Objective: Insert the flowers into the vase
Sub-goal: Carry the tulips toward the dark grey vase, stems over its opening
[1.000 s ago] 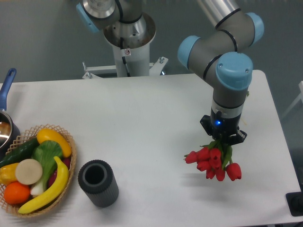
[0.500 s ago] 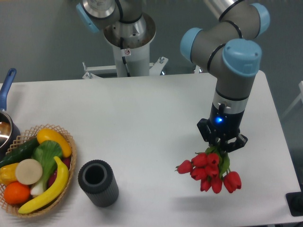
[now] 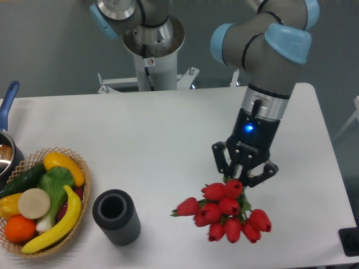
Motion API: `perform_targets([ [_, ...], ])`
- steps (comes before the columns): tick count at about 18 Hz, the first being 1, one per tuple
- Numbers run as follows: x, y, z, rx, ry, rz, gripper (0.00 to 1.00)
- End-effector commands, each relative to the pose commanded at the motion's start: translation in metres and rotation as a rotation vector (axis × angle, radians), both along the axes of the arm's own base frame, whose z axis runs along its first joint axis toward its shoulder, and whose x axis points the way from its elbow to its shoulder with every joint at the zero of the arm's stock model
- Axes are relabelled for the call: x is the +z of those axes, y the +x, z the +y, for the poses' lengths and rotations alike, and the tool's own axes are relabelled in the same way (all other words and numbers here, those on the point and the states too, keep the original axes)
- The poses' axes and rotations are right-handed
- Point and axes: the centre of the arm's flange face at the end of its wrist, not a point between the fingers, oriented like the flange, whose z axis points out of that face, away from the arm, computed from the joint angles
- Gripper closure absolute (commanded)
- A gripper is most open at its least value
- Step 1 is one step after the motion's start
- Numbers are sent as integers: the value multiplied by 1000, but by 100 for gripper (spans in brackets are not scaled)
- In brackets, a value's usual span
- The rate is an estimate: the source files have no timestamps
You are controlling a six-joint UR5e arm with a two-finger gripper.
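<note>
The flowers (image 3: 224,213), a bunch of red tulip buds with green stems, hang above the table at centre right. My gripper (image 3: 242,178) is shut on their stems, which are mostly hidden behind the buds and fingers. The vase (image 3: 116,217), a dark grey ribbed cylinder with a round black opening, stands upright near the front edge, well to the left of the bunch.
A wicker basket (image 3: 78,162) of fruit and vegetables sits at the front left, close beside the vase. A blue-handled pot (image 3: 8,106) is at the left edge. A second arm's base (image 3: 152,42) stands behind the table. A black object (image 3: 350,242) sits at the bottom right corner.
The arm has swung left and lifted, carrying the flowers left and toward the camera. The bunch now looks larger and nearer the vase.
</note>
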Motion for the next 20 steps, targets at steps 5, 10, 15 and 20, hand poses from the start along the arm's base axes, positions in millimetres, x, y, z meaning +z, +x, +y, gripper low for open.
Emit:
perform_targets([
  [5,13,31,22,-111,148,-109,100],
  [10,7,40,22,-164,245,-183,98],
  [15,16,56,26,-269,372,-278,96],
  [20,17,77,39,-330,404,-321,95],
])
